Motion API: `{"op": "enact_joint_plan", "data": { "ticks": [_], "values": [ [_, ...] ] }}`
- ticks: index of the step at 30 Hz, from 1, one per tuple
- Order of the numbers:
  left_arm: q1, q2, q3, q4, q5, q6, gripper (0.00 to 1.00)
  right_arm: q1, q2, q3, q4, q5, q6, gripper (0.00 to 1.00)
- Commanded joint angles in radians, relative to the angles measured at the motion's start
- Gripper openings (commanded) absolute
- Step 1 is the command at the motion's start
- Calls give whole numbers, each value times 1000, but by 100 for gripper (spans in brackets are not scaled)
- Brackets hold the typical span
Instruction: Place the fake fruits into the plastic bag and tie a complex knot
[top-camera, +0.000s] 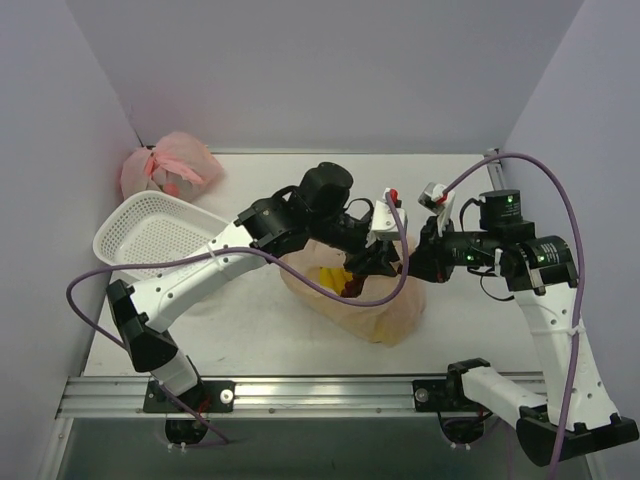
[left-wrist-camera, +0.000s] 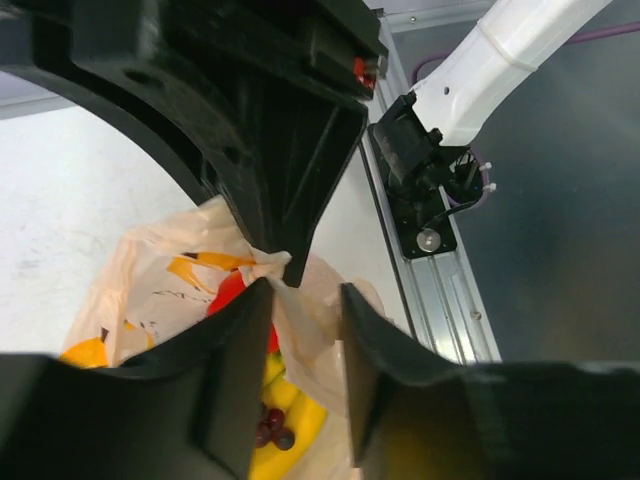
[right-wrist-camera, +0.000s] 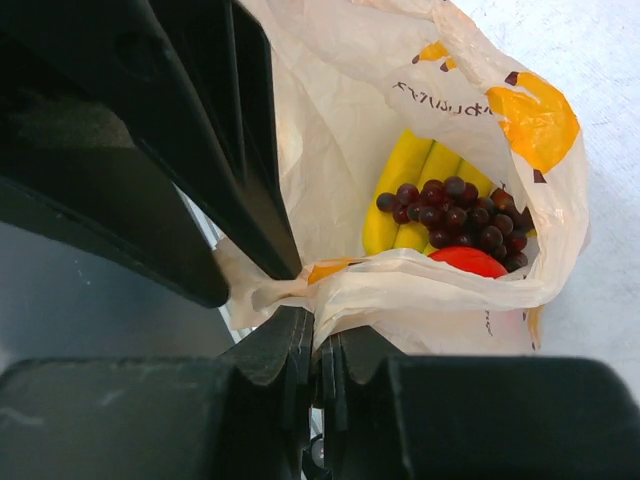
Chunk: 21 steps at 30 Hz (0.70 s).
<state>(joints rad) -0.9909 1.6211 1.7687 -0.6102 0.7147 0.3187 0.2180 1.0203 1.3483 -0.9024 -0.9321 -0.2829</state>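
Right wrist view: the right gripper (right-wrist-camera: 318, 335) is pinching the plastic bag (right-wrist-camera: 340, 110) by its rim, fake fruits (right-wrist-camera: 455, 215) sitting inside. The left gripper (left-wrist-camera: 305, 330) is straddling loose film, jaws parted; if it's closing on air, the knot loop could slip.

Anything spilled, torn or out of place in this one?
Nothing stands out. The bananas, grapes and red fruit lie inside the bag, with no tear visible. The right gripper pinches its rim; the left gripper stands open around a fold of it. The basket and pink bag sit apart at the left.
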Motion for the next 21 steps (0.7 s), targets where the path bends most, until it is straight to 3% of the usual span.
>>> {"op": "enact_joint_plan", "data": {
  "ticks": [1, 2, 3, 5, 8, 9, 12, 16, 18, 21],
  "values": [
    [-8, 23, 97, -5, -12, 13, 39, 21, -28, -17, -13, 21, -27, 5],
    [-6, 29, 103, -8, -14, 13, 31, 21, -37, -18, -15, 29, -36, 7],
    [-6, 31, 106, -13, -11, 20, 13, 20, -42, -17, -18, 56, -41, 13],
    [0, 22, 100, -13, -5, 26, 1, 21, -51, -12, -49, 93, -79, 18],
    [26, -3, 66, 10, 17, -16, 0, 8, -74, 0, -107, 156, -157, 34],
    [37, -10, 42, 26, 26, -36, 0, -18, -87, -6, -108, 162, -170, 51],
    [75, -44, 0, 105, 74, -125, 0, -64, -129, -21, -107, 168, -209, 74],
    [139, -95, -113, 345, 120, -314, 0, -146, -149, -14, -96, 159, -237, 79],
    [178, -98, -149, 433, 164, -471, 0, -160, -157, -23, -82, 147, -252, 75],
    [195, -98, -190, 559, 212, -572, 0, -161, -166, -49, -14, 164, -257, 70]
  ]
}}
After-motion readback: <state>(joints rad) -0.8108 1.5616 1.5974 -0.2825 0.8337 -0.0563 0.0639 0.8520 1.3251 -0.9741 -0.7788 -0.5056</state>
